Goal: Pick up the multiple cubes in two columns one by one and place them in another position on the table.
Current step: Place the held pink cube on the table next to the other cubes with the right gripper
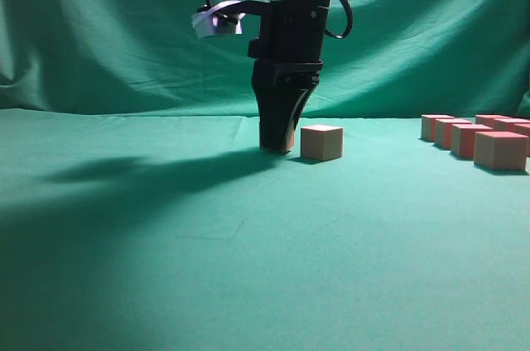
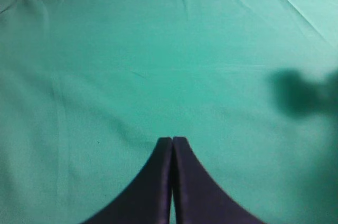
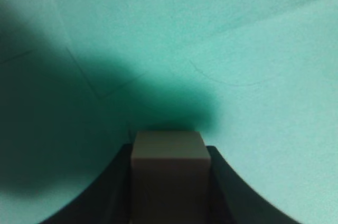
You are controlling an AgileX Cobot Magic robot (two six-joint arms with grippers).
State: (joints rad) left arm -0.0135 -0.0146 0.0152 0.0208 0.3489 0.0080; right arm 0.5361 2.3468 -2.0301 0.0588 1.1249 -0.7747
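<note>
R end effector [image 1: 277, 142] down at desk [image 1: 207, 268] centre, pinching one cube [image 3: 168, 176]; second cube [image 1: 321, 142] just beside. Remaining cubes [image 1: 479, 137] in rows far right. L end effector [image 2: 172, 140] pressed together. I read no labels.

a black arm comes straight down from the top edge of the view, and its gripper [image 1: 277, 142] stands with its tips on the green table [image 1: 248, 268] near the far edge, closed around a cube [image 1: 286, 139] of which only a sliver shows. a second cube [image 1: 321, 142] sits just beside it on the right, slightly apart. a cluster of cubes [image 1: 479, 139] stands in two rows at the table's right edge, well apart from the gripper, before the draped green backdrop [image 1: 108, 28].
</note>
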